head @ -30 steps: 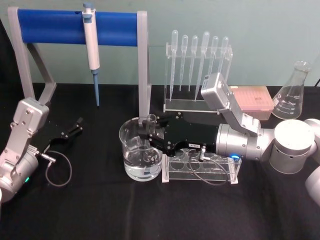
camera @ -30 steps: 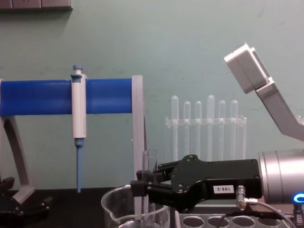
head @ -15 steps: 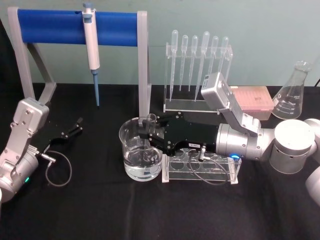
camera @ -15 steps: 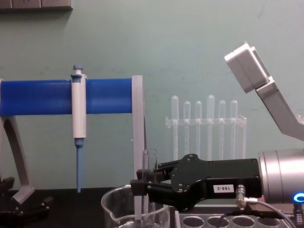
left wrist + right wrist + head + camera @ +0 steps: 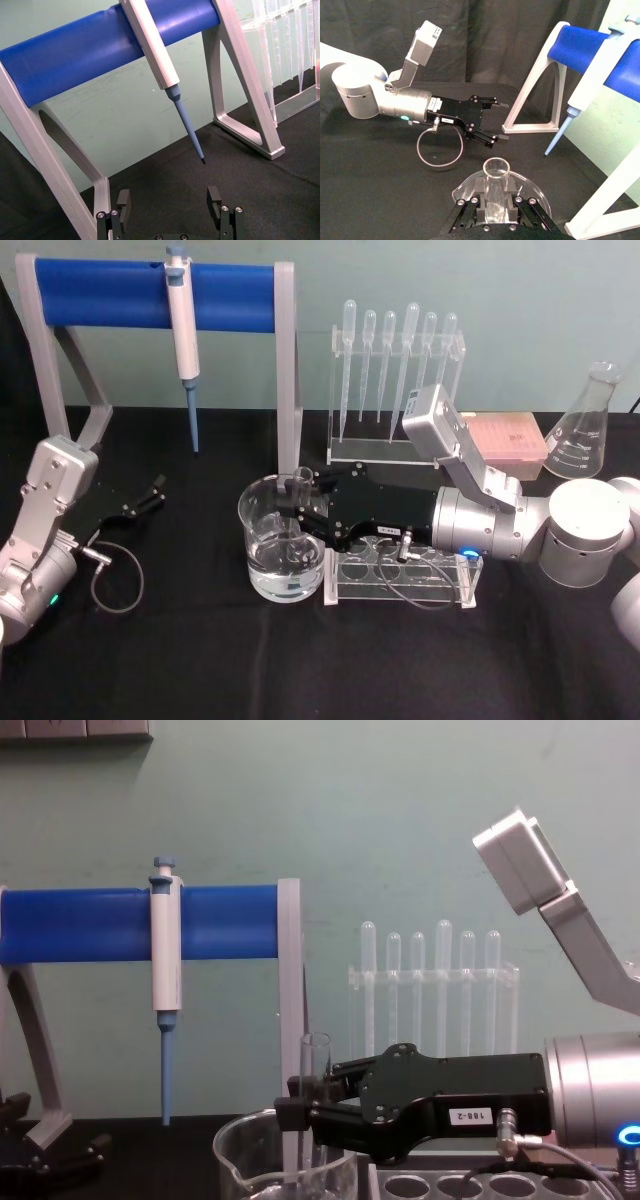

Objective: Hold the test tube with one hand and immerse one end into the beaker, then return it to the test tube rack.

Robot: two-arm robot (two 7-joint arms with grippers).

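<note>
Change: right gripper (image 5: 292,502) barely shifts, clamping test tube (image 5: 316,1060) lowered into beaker (image 5: 255,530).
Left gripper (image 5: 168,196): parked, jaws apart.
Meaning: dip underway.

From the head we look down on the table (image 5: 200,660); from the chest, level across it. Both share the beaker (image 5: 265,550) and blue stand (image 5: 100,292). The left wrist faces the stand closely; the right, the beaker's rim.
</note>
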